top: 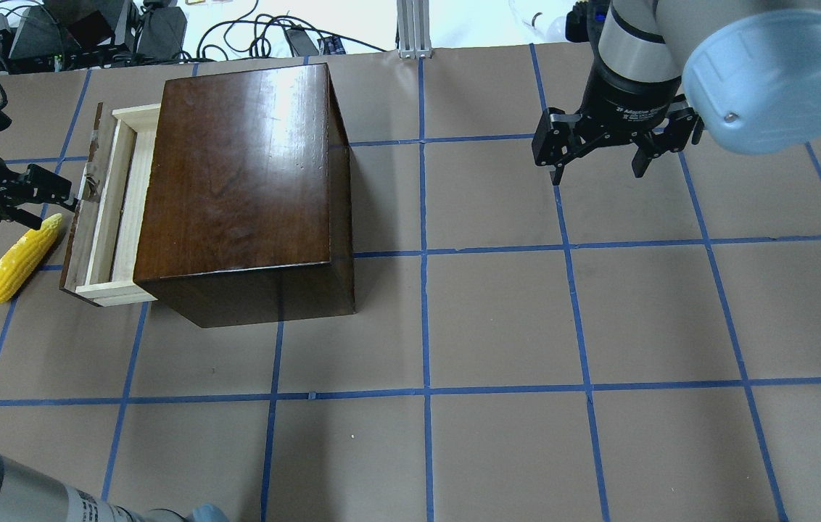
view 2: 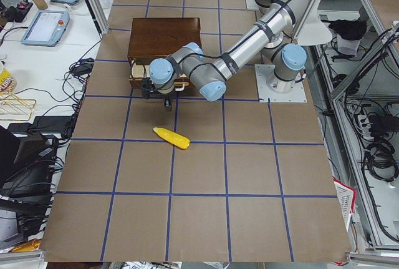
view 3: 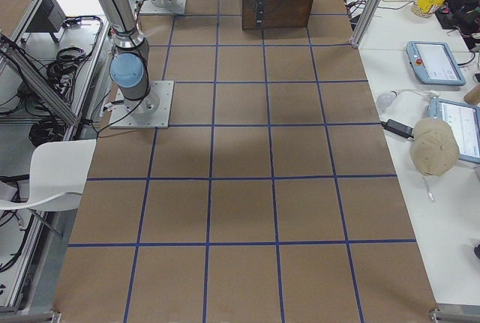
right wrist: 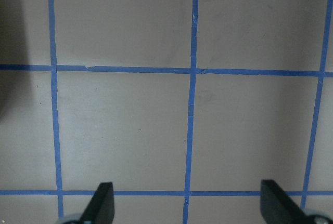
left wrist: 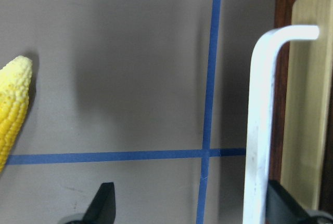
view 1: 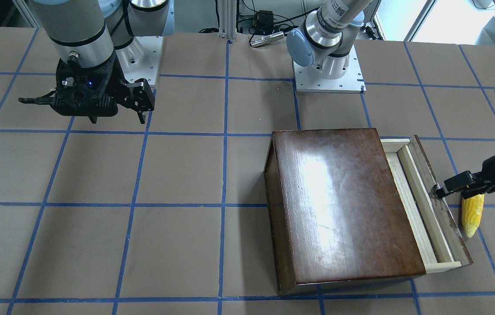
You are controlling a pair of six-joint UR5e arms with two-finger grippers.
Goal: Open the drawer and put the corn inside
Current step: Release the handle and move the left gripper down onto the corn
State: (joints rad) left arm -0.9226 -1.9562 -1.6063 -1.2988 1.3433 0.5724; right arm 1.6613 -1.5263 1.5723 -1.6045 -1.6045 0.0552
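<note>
Overhead: drawer point(top: 109, 210) is pulled partway out of box point(top: 236, 181), pale inside showing. Corn point(top: 19, 257) lies on table point(top: 497, 319) outside it, just beside the drawer front, slanted, narrow tip pointing away from the robot. L gripper point(top: 66, 194) is at the middle of the front panel. R gripper point(top: 599, 168) hangs well apart on the other side of the table, jaws spread wide.

Front view: same layout mirrored. L gripper's tips are at the drawer front approx midway along, and corn is on the table just past that panel. R gripper is up near its base.

Left side view: L gripper is at the drawer front. Corn lies on the table a little out from it, apart from the box.

Right side view: box is at the far end, too small for detail.

L wrist cam: white handle point(left wrist: 260, 130) sits inside the gap, close against one finger point(left wrist: 283, 206) – can't tell if touching. The other finger point(left wrist: 102, 203) is well away, so jaws are spread, not clamped. Corn tip shows at the frame's left edge.

R wrist cam: both tips far apart over the table.
</note>
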